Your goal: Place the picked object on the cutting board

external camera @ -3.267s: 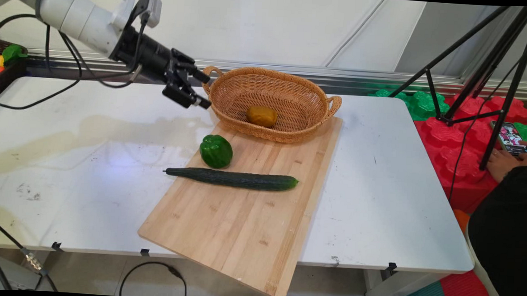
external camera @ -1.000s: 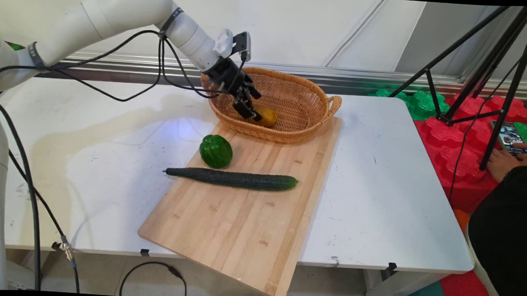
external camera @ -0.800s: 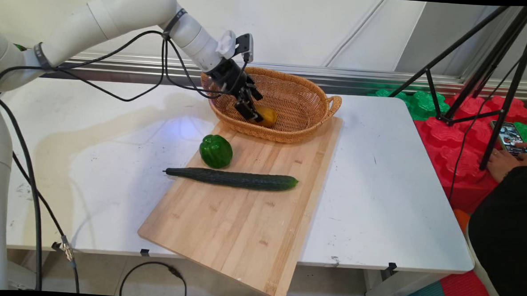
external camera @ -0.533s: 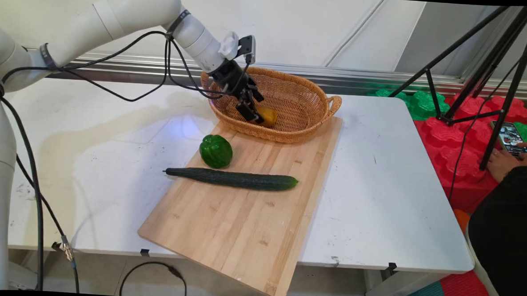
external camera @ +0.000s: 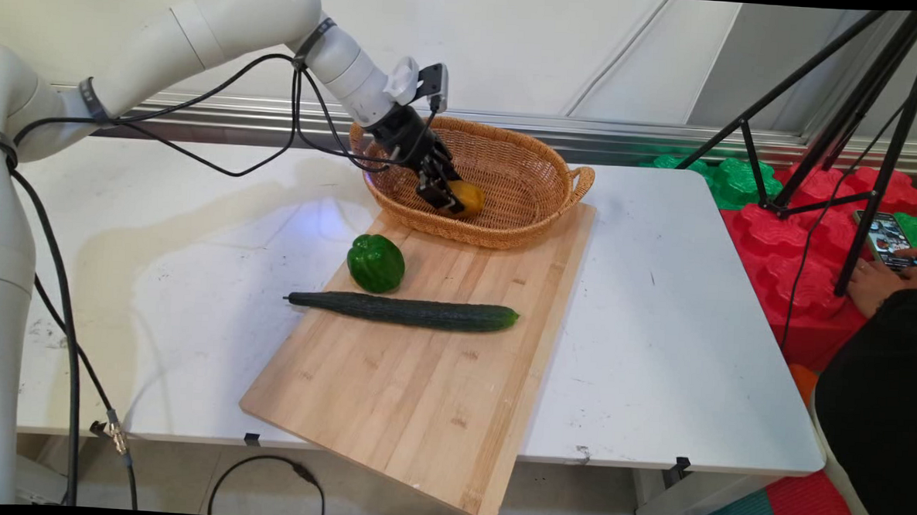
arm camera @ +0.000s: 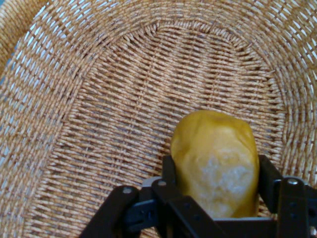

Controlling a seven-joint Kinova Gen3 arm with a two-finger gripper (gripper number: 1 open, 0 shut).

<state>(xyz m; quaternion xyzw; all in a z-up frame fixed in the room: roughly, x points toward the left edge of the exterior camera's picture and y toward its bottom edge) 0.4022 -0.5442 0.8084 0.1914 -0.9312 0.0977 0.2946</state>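
A yellow-brown potato (external camera: 470,198) (arm camera: 218,158) lies on the floor of the wicker basket (external camera: 538,214) (arm camera: 99,124). My gripper (external camera: 447,197) (arm camera: 217,171) reaches down into the basket from the left. It is shut on the potato, with one finger (arm camera: 169,171) against its left side and the other against its right side. The potato rests on the weave. Its near end is hidden behind the black linkage in the hand view.
The basket stands on the far end of a wooden cutting board (external camera: 422,380). On the board lie a green bell pepper (external camera: 376,263) and a long cucumber (external camera: 402,311). A black tripod (external camera: 843,135) and a person's hand holding a phone (external camera: 888,261) are at the right.
The arm swung from left of the basket into it, then crept down and right onto the potato. The fingers now sit against the potato's sides. Pepper, cucumber and basket have not moved.
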